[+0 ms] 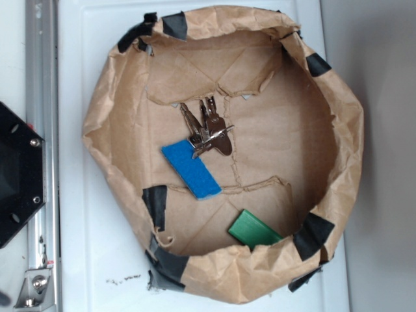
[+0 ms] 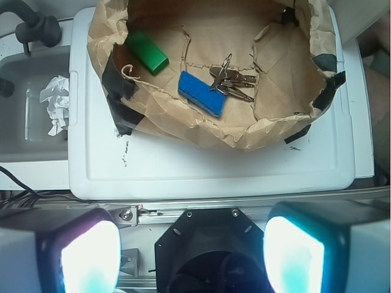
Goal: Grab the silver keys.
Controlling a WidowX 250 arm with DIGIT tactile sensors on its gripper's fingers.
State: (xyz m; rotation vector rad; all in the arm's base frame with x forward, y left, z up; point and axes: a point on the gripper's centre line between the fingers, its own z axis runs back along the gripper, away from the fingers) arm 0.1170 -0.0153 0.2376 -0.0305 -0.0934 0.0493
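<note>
The silver keys (image 1: pixel 208 130) lie fanned out on a ring in the middle of a brown paper basin (image 1: pixel 110 123), touching the upper end of a flat blue block (image 1: pixel 191 169). In the wrist view the silver keys (image 2: pixel 231 80) sit far ahead, just right of the blue block (image 2: pixel 201 93). My gripper (image 2: pixel 192 256) hangs well back from the basin, over the black robot base, and stands open with a wide gap and nothing between its glowing fingers (image 2: pixel 90 256). The exterior view does not show the gripper.
A flat green block (image 1: pixel 253 229) lies low in the basin near its taped rim; the green block (image 2: pixel 146 52) shows at the upper left of the wrist view. The basin's crumpled walls rise around everything. A white board (image 2: pixel 214 168) carries it. A grey tray with crumpled paper (image 2: pixel 56 104) stands beside.
</note>
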